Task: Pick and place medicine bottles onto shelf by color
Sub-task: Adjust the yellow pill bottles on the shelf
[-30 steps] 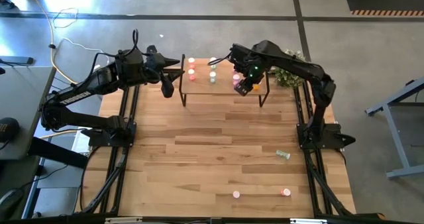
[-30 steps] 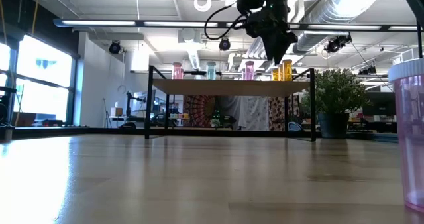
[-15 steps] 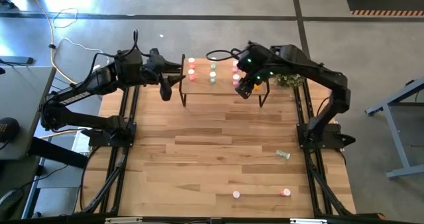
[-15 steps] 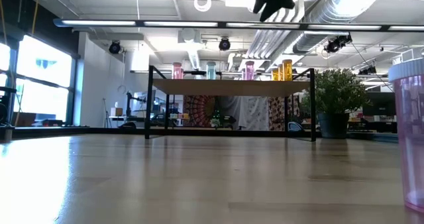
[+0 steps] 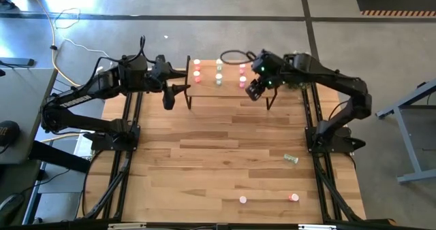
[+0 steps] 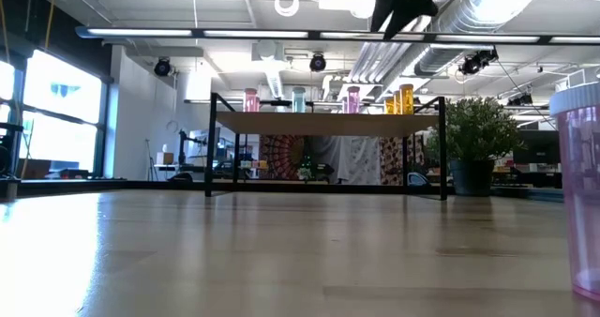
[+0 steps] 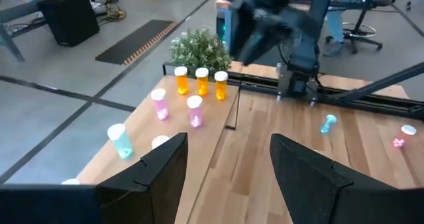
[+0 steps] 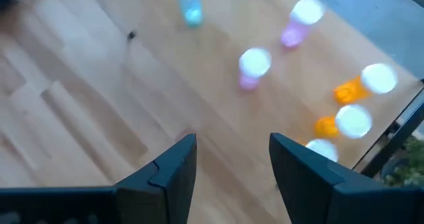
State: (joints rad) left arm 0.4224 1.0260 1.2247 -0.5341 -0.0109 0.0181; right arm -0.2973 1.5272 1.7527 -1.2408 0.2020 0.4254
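Note:
The shelf (image 5: 230, 87) stands at the table's far middle and carries upright medicine bottles: red (image 5: 197, 71), green (image 5: 219, 74), pink (image 5: 242, 77) and orange (image 6: 401, 98). A green bottle (image 5: 291, 159) lies on the table at the right. A pink one (image 5: 242, 200) and a red one (image 5: 293, 197) stand near the front edge. My right gripper (image 5: 253, 92) hangs open and empty above the shelf's right end, over the orange bottles (image 8: 351, 105). My left gripper (image 5: 168, 97) is open and empty just left of the shelf, pointing across it.
A potted plant (image 5: 294, 80) stands right of the shelf, beside my right arm. A pink bottle (image 6: 579, 195) stands very close to the low camera. The plank tabletop (image 5: 225, 148) between the shelf and the front bottles is bare except for the green bottle.
My right gripper has risen from just above the orange bottles, almost out of the top of the low view, and drawn slightly toward the table's right edge. Its fingers have tipped less steeply down. The bottles on the shelf have stayed put.

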